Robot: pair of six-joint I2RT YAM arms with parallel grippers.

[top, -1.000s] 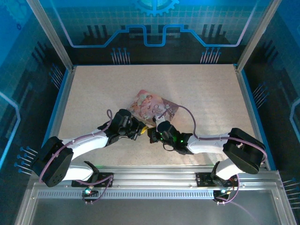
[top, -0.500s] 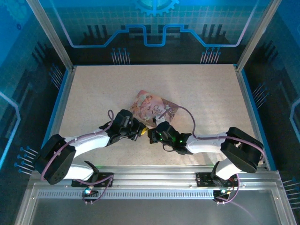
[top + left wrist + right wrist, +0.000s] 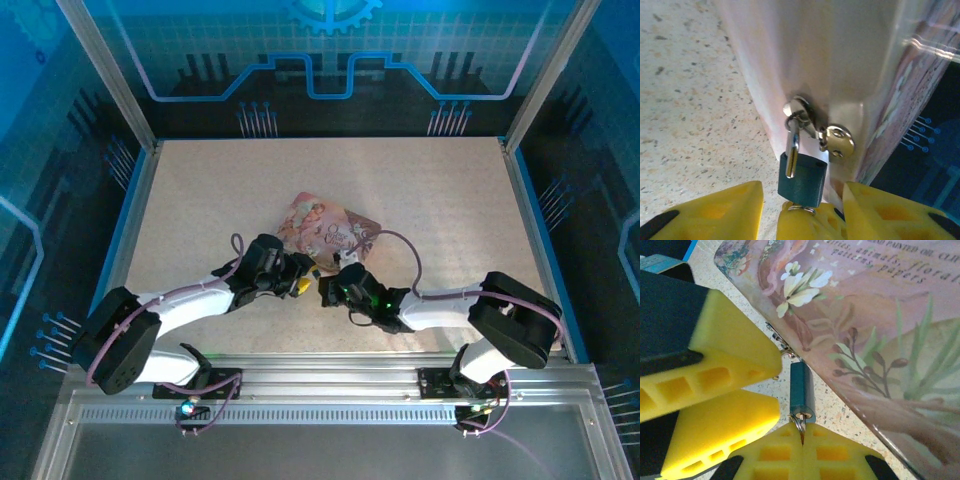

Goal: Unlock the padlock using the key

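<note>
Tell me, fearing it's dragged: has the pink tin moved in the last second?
No; the pink tin keeps its spot relative to the table's blue left edge.

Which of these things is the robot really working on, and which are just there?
In the job: padlock; key at its base; right end effector pinching the key; left end effector open near the padlock.
Just there: pink tin the padlock hangs from; speckled table.
</note>
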